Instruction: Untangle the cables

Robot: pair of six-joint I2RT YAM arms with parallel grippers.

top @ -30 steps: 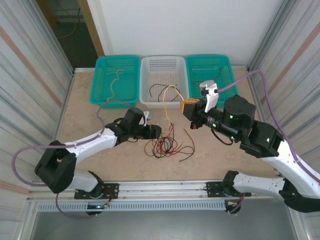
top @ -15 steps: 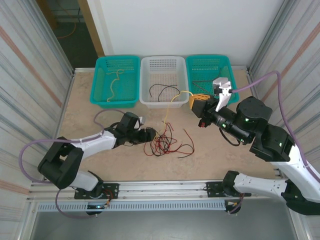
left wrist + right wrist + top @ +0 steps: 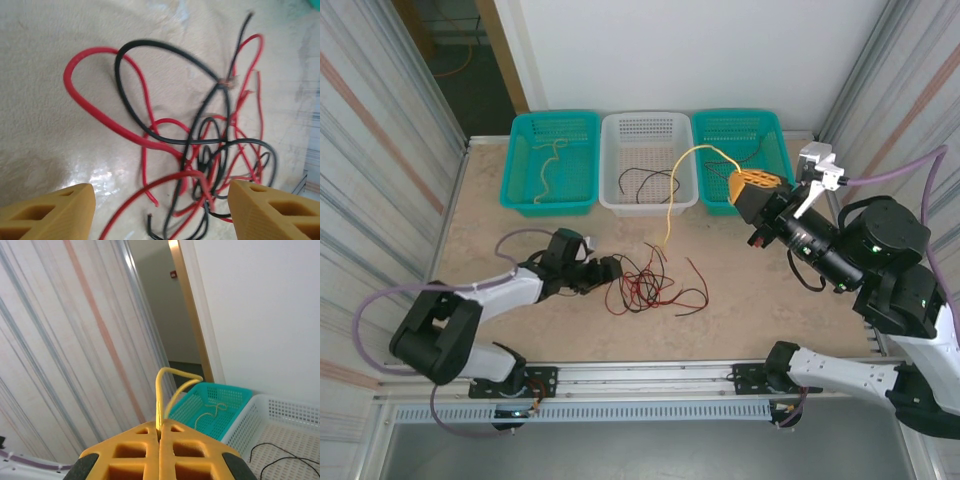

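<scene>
A tangle of red and black cables [image 3: 648, 285] lies on the table's middle. My left gripper [image 3: 611, 269] is low at the tangle's left edge and stands open. In the left wrist view its gripper [image 3: 162, 215] has red cable [image 3: 100, 117] and black cable [image 3: 150, 47] loops ahead of and between the fingers [image 3: 50, 212]. My right gripper [image 3: 748, 186] is raised in front of the right teal basket, shut on a yellow cable [image 3: 672, 195] that arcs up, then hangs down toward the tangle. In the right wrist view, the gripper [image 3: 160, 427] pinches the yellow cable [image 3: 160, 400].
Three baskets line the back edge: a teal basket [image 3: 552, 160] holding a tan cable [image 3: 210, 415], a white basket [image 3: 648, 128] holding a black cable [image 3: 645, 180], and a second teal basket [image 3: 740, 135]. Striped walls stand close on both sides.
My right gripper has risen and moved right with the yellow cable, drawing it out of the tangle. My left gripper has drawn back a little to the left.
</scene>
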